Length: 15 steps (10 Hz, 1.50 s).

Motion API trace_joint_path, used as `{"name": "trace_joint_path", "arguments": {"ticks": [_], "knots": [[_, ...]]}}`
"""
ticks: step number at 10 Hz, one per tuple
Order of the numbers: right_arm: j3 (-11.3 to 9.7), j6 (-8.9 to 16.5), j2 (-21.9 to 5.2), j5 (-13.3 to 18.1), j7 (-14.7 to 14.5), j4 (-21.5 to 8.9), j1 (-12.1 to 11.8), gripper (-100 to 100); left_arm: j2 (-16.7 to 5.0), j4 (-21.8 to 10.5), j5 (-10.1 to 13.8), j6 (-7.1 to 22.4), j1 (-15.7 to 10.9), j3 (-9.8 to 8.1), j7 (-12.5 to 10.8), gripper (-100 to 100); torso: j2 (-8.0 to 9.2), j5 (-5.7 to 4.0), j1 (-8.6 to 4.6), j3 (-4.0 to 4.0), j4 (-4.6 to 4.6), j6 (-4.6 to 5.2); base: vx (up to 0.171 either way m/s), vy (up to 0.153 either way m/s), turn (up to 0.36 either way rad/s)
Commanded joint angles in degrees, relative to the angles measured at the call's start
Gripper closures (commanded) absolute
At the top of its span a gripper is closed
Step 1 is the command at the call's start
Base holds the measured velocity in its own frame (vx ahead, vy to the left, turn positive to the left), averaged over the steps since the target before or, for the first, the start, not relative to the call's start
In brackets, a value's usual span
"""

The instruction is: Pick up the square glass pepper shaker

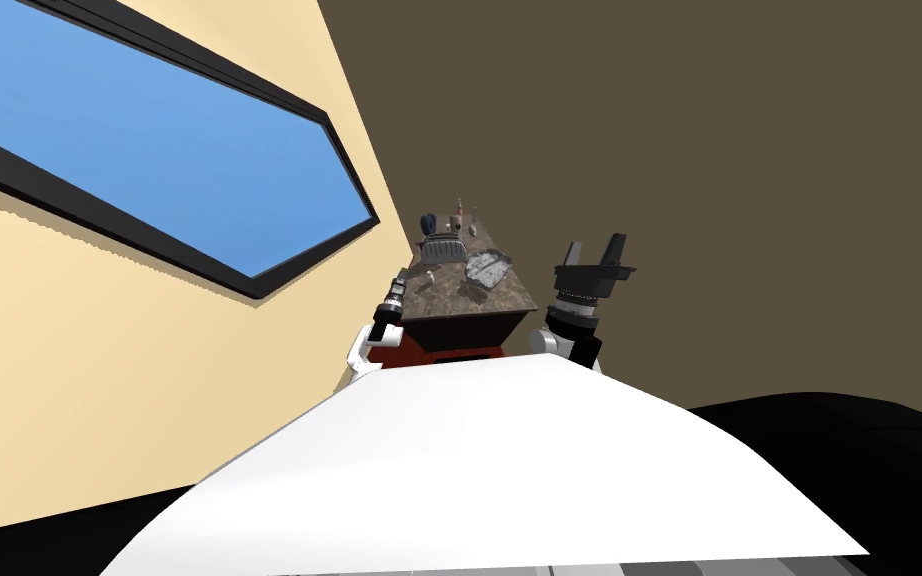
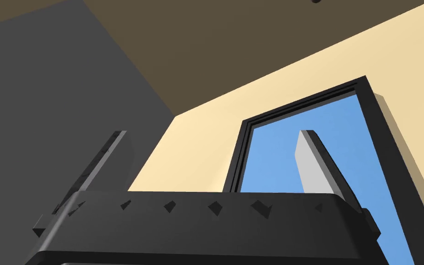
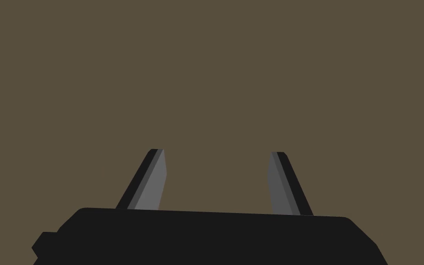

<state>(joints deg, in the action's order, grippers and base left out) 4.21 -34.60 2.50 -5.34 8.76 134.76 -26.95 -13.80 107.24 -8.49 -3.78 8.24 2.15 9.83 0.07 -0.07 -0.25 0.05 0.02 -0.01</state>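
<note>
Tiny pale upright piece (image 1: pixel 429 277), perhaps the pepper shaker, too small to judge, near the left edge of mottled brown tabletop (image 1: pixel 449 298), shallow grey tray (image 1: pixel 487 268) nearby, contents unclear, left gripper (image 2: pixel 213 133) and right gripper (image 3: pixel 218 151) spread apart, empty.

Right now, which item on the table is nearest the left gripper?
The small pale item by the table's left edge, just beyond the left gripper; everything else sits farther back.
</note>
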Motion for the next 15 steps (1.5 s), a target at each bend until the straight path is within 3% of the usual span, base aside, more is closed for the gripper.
{"name": "trace_joint_path", "arguments": {"ticks": [1, 4, 5, 7, 8, 9, 10, 15], "knots": [[0.0, 0.0, 0.0, 0.0, 0.0, 0.0, 0.0, 0, -0.6, -2.9, -1.1, 2.3, -1.9, 0.01, 0.4, -100, 0.00, 0.00, 0.00, 0.00, 0.00, 0.00, -0.019, -0.064, -0.067], [0.0, 0.0, 0.0, 0.0, 0.0, 0.0, 0.0, 0, -1.2, -7.8, -3.2, 6.4, -5.2, 0.00, 1.2, -100, -0.05, 0.00, 0.01, -0.03, -0.01, -0.01, -0.011, -0.072, -0.077], [0.0, 0.0, 0.0, 0.0, 0.0, 0.0, 0.0, 0, -1.2, -7.8, -3.2, 6.6, -5.2, 0.00, 1.2, -100, -0.07, 0.01, 0.00, -0.04, -0.02, 0.01, -0.008, -0.045, -0.039], [0.0, 0.0, 0.0, 0.0, 0.0, 0.0, 0.0, 0, -1.8, -12.1, -5.2, 10.3, -8.4, -0.31, 2.0, -100, -0.05, 0.02, 0.08, -0.03, -0.01, 0.01, -0.010, -0.060, -0.115], [0.0, 0.0, 0.0, 0.0, 0.0, 0.0, 0.0, 0, -1.8, -12.2, -5.2, 11.0, -8.4, -0.31, 2.0, -100, -0.05, 0.01, 0.01, -0.03, -0.01, 0.00, -0.011, -0.059, -0.050], [0.0, 0.0, 0.0, 0.0, 0.0, 0.0, 0.0, 0, -2.1, -14.4, -6.2, 13.2, -10.0, -0.57, 2.5, -100, -0.04, 0.01, 0.04, -0.02, -0.01, -0.01, -0.016, -0.056, -0.105], [0.0, 0.0, 0.0, 0.0, 0.0, 0.0, 0.0, 0, -2.1, -14.4, -6.2, 13.2, -10.0, -0.57, 2.5, -100, -0.03, 0.01, 0.05, -0.02, -0.01, 0.01, -0.009, -0.034, -0.066], [0.0, 0.0, 0.0, 0.0, 0.0, 0.0, 0.0, 0, -3.4, -22.3, -10.1, 21.0, -15.7, -2.34, 4.2, -100, -0.09, 0.03, 0.14, -0.05, -0.02, -0.01, 0.002, -0.039, -0.139]]}}
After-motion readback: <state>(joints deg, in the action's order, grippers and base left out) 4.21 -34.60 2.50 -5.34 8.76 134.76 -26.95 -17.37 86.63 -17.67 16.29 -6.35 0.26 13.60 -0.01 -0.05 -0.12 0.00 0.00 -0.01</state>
